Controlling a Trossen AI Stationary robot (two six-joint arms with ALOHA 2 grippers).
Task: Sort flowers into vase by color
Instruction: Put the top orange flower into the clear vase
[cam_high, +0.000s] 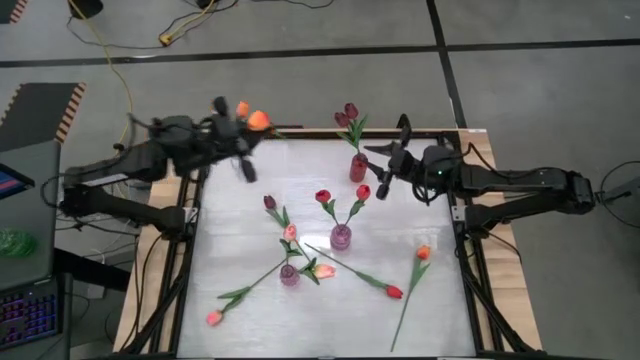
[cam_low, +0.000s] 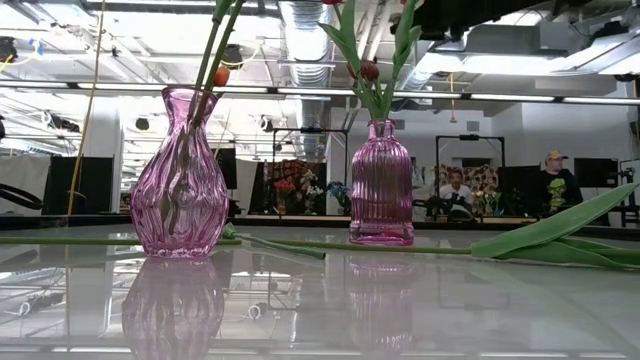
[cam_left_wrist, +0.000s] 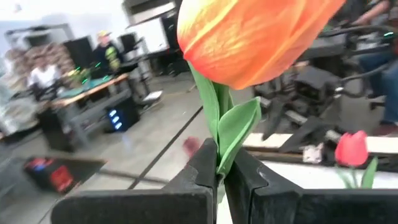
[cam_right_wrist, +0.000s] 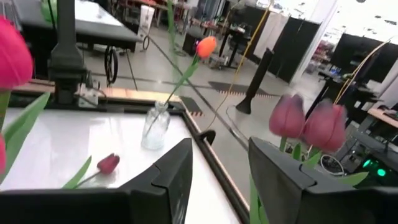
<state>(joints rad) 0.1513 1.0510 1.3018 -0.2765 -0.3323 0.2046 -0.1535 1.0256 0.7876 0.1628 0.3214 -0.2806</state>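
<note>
2 arms worked the table. No writing could be read. At the far-left corner the left gripper (cam_left_wrist: 221, 180) was clamped on an orange tulip (cam_left_wrist: 249, 37). Over the far-right side the right gripper (cam_right_wrist: 221, 180) stood open, empty, beside the vase (cam_high: 358, 167) of maroon tulips (cam_right_wrist: 308, 121).

Low view: both vases' (cam_low: 186, 180) flower heads cut off at top edge. Left wrist: orange tulip (cam_left_wrist: 249, 37) cropped above; stem base hidden between fingers (cam_left_wrist: 193, 180). Background people blurred.
</note>
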